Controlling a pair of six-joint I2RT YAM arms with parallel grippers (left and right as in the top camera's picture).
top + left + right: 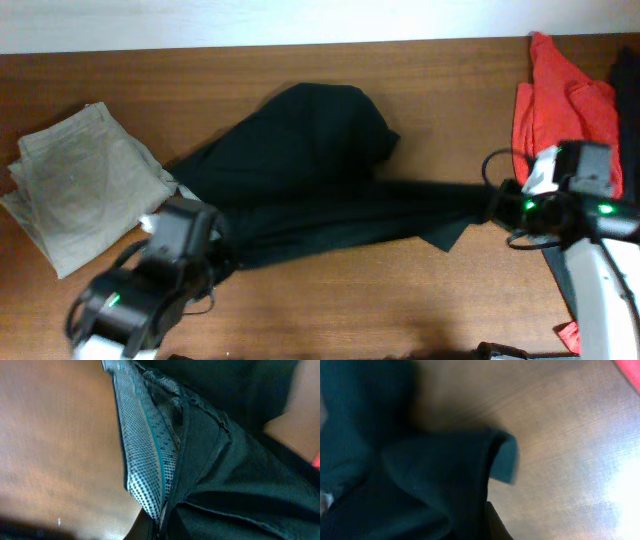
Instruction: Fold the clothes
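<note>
The black shorts-like piece [310,170] lies across the middle of the table, its front part pulled out into a long band between my two grippers. My left gripper [215,248] is shut on its left end, where the pale grey dotted waistband [145,460] shows in the left wrist view beside the black cloth [240,475]. My right gripper [496,205] is shut on the right end. There the black cloth [435,480] covers most of the fingers [490,527]. Khaki trousers [85,180] lie at the far left. A red top [560,105] lies at the far right.
A dark garment [628,90] lies at the right edge beyond the red top. The red cloth also shows in the corner of the right wrist view [630,370]. The bare brown wooden table [380,300] runs along the front. A pale wall lies behind the back edge.
</note>
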